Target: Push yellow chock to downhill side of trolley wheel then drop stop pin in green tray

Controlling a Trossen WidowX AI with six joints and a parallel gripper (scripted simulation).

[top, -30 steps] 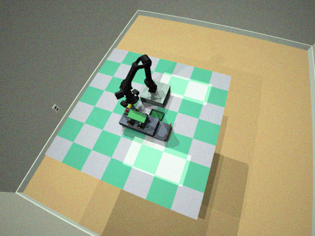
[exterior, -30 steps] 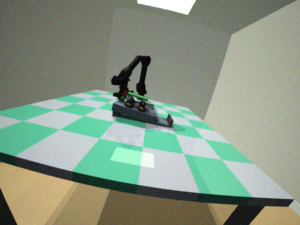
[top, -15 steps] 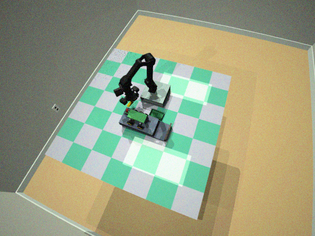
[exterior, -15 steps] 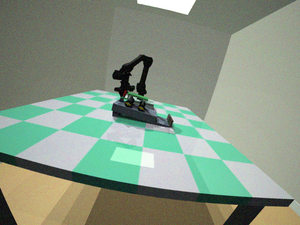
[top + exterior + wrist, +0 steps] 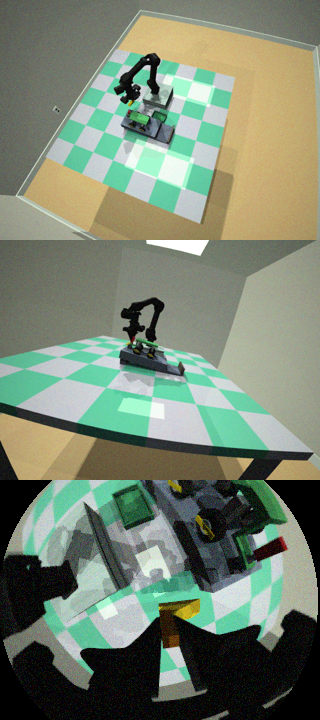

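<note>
My gripper (image 5: 132, 100) (image 5: 166, 619) is shut on the orange handle of the yellow chock (image 5: 131, 103) (image 5: 128, 343) (image 5: 188, 609) and holds it in the air beside the ramp's uphill end, on the robot's side. The chock's black rubber base is hard to make out. The green-topped trolley (image 5: 139, 117) (image 5: 146, 342) stands on the grey ramp (image 5: 152, 131) (image 5: 144, 362) (image 5: 220, 581). The red-headed stop pin (image 5: 128, 111) (image 5: 133, 339) (image 5: 270, 549) stands at the trolley's uphill end. The green tray (image 5: 165, 118) (image 5: 140, 523) lies beside the ramp and looks empty.
The pale base block (image 5: 157, 100) of the arm stands behind the ramp, close to the tray. An upright brown end board (image 5: 170, 133) (image 5: 181, 368) closes the ramp's low end. The trolley's wheels (image 5: 151, 353) (image 5: 210, 525) stick out at its sides.
</note>
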